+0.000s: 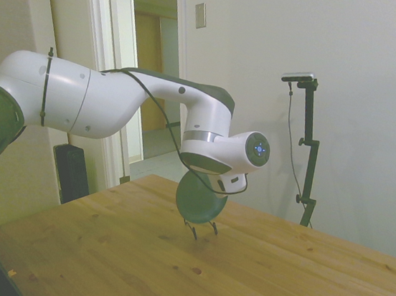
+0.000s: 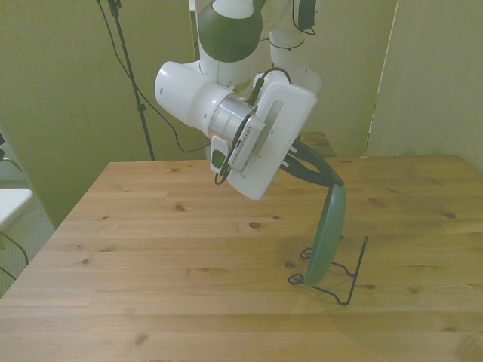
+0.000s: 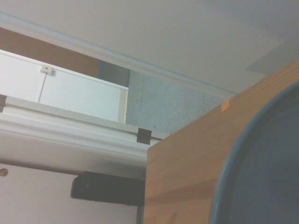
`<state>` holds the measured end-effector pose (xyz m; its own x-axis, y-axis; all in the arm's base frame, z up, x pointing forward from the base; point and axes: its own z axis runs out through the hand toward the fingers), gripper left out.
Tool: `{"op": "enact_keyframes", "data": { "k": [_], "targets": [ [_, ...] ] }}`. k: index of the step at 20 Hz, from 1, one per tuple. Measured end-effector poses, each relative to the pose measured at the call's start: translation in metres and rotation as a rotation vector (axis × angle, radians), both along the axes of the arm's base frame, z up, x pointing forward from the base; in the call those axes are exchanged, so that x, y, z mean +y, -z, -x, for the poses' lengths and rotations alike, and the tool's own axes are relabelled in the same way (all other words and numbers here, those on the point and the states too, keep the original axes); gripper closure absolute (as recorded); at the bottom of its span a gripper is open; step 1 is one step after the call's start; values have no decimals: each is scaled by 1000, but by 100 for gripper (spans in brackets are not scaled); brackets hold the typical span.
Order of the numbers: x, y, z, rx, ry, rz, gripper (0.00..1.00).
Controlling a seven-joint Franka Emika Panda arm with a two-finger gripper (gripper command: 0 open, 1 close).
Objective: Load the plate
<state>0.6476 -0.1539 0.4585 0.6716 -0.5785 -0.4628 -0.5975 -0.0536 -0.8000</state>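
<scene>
One plate (image 2: 329,234) — upright just above wire stand (image 2: 349,276)

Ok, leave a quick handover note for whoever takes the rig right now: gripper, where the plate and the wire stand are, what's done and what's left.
Gripper: at the top rim of the plate, dark fingers reaching down to it; the views do not show clearly whether they are closed on it.
Plate: on edge, near upright, its lower rim just above the black wire stand on the wooden table.
Done: plate brought to the stand, not yet seated in it.
Left: seat it steady in the wires, then release and back the arm away.
</scene>
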Motion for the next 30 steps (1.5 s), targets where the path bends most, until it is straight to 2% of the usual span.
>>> {"op": "enact_keyframes", "data": {
  "k": [9,21,30],
  "targets": [
    [14,15,-4,2,7,6,100],
    [13,15,-7,4,12,7,100],
    [31,5,-16,72,53,52,100]
  ]
}}
